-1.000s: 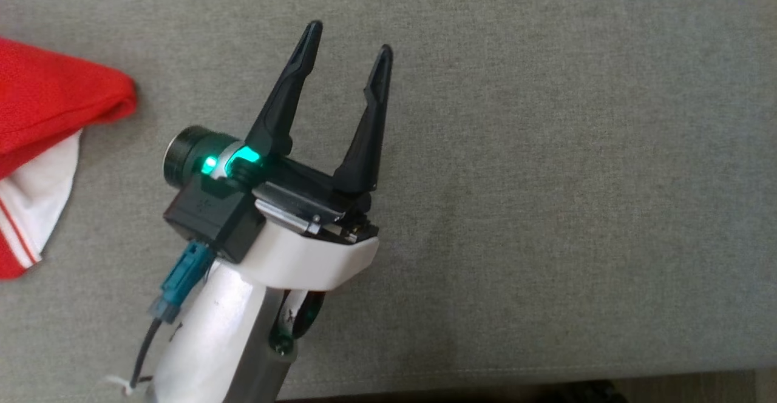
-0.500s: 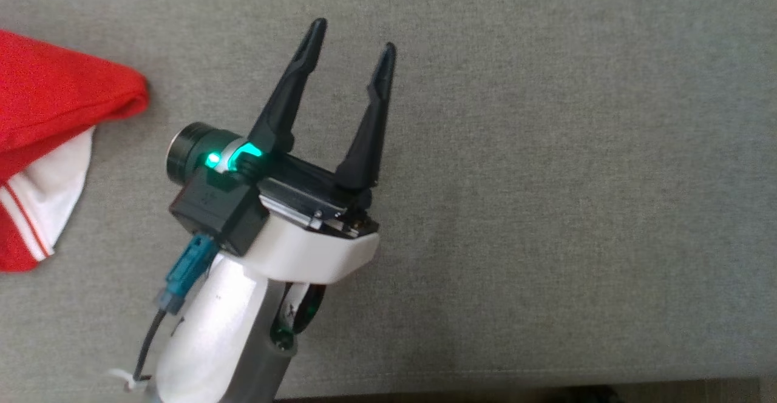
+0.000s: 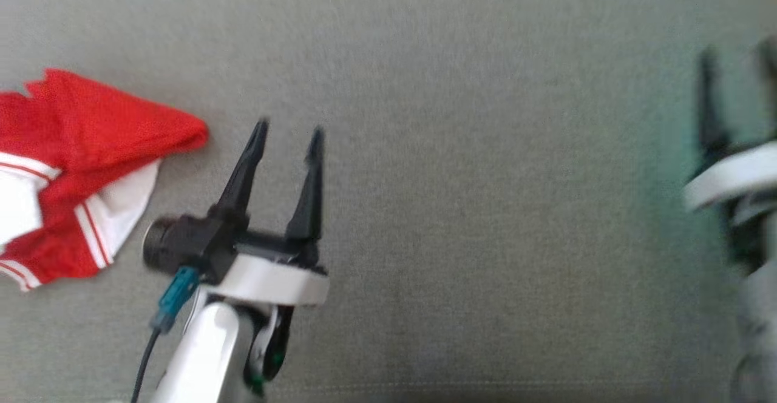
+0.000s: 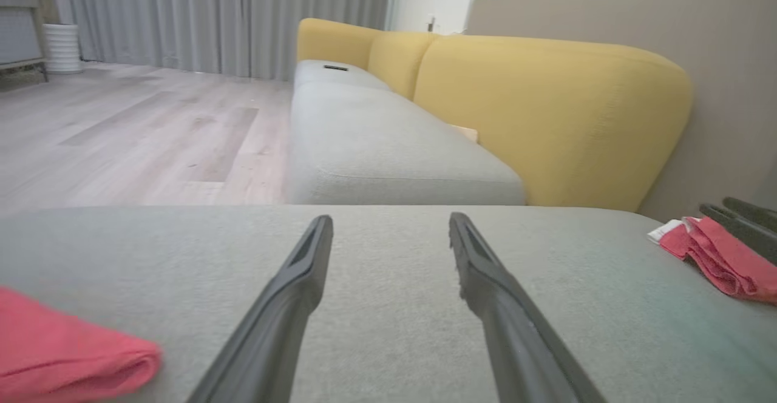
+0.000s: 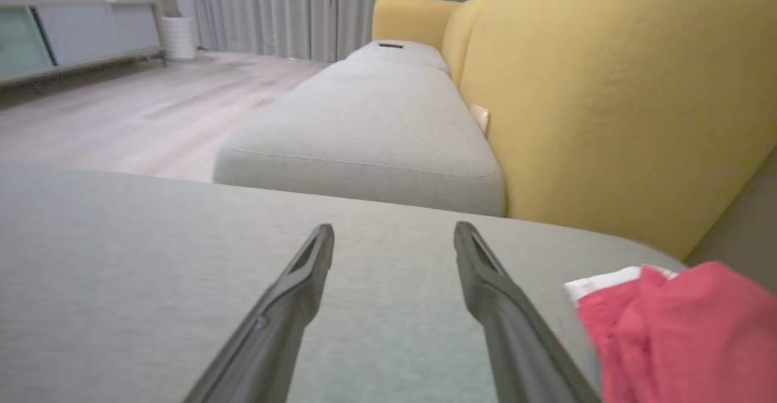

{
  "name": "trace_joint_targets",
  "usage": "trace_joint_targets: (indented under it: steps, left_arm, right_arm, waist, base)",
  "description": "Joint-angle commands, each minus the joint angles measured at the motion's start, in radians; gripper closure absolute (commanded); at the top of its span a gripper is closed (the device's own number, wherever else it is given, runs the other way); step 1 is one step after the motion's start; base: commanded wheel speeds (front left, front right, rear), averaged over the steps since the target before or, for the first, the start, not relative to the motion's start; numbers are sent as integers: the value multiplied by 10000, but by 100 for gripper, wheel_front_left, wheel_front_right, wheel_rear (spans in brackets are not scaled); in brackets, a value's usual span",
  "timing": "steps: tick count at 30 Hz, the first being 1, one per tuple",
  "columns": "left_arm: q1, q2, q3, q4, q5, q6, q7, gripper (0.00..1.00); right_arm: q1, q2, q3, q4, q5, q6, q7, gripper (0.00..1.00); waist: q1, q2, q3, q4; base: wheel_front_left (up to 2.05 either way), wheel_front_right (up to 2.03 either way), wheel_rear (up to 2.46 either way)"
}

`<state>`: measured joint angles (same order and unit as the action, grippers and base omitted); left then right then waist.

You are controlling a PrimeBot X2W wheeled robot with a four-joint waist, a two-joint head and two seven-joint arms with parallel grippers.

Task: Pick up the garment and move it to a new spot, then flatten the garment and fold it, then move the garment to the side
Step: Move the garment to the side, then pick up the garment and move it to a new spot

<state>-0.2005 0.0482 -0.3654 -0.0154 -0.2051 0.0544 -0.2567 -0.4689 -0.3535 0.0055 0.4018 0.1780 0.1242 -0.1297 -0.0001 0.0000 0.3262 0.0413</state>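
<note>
The garment [image 3: 91, 148], red with white striped trim, lies bunched and creased on the left part of the grey cushion [image 3: 485, 148]. Both hands are empty. The left hand [image 3: 288, 128] hovers just right of it, fingers wide apart. The right hand [image 3: 737, 57], blurred at the far right, is spread too. The pick-up seems the step in hand, so next the left hand must reach the cloth's near corner and pinch it.

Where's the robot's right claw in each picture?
Head view: the right gripper is a blur at the right edge, fingers pointing up.
Left wrist view: its two dark fingers poke in at the right edge, beside a red garment.
Right wrist view: its own fingers rise from the bottom middle, spread open.
Shared landmark: the grey cushion beneath it in all three.
</note>
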Motion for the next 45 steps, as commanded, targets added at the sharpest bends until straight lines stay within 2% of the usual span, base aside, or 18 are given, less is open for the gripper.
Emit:
trace_joint_targets:
  steps: [1, 7, 10, 13, 21, 24, 28, 45]
  left_arm:
    - [302, 20, 562, -113, 22, 105, -51, 0]
    - [1566, 20, 1241, 562, 72, 118, -51, 0]
    - [2279, 20, 1613, 801, -144, 124, -51, 0]
    - [2709, 20, 1932, 889, -310, 116, -51, 0]
    - [3493, 24, 2284, 689, 583, -280, -51, 0]
    - [3848, 23, 2362, 653, 759, -437, -51, 0]
    - [4283, 22, 2504, 591, 724, -425, -51, 0]
    - [4282, 21, 2202, 637, 727, -358, -51, 0]
  right_arm:
    - [512, 325, 339, -123, 164, 65, -612, 0]
    - [1728, 1648, 1226, 339, 700, 65, -1288, 0]
    - [2418, 2124, 1462, -8, 868, 65, -1313, 0]
    - [3165, 2347, 1622, -801, 723, 65, -1316, 0]
    - [5020, 2844, 1138, -1915, 253, 65, -1319, 0]
    - [5760, 2977, 846, -2140, 91, 65, -1319, 0]
    - [6272, 3024, 959, -2220, 24, 65, -1319, 0]
    - [6573, 3031, 997, -2166, -4, 65, -1320, 0]
  waist:
    - [1, 0, -1182, 144]
    - [1, 0, -2653, 104]
    - [1, 0, -3258, 52]
    - [1, 0, -3580, 90]
    - [1, 0, -4309, 308]
    - [1, 0, -4585, 404]
    - [1, 0, -4825, 384]
    - [1, 0, -4891, 395]
  base:
    - [0, 0, 0]
    - [0, 0, 0]
    - [0, 0, 0]
    - [0, 0, 0]
    - [0, 0, 0]
    - [0, 0, 0]
    - [0, 0, 0]
    - [0, 0, 0]
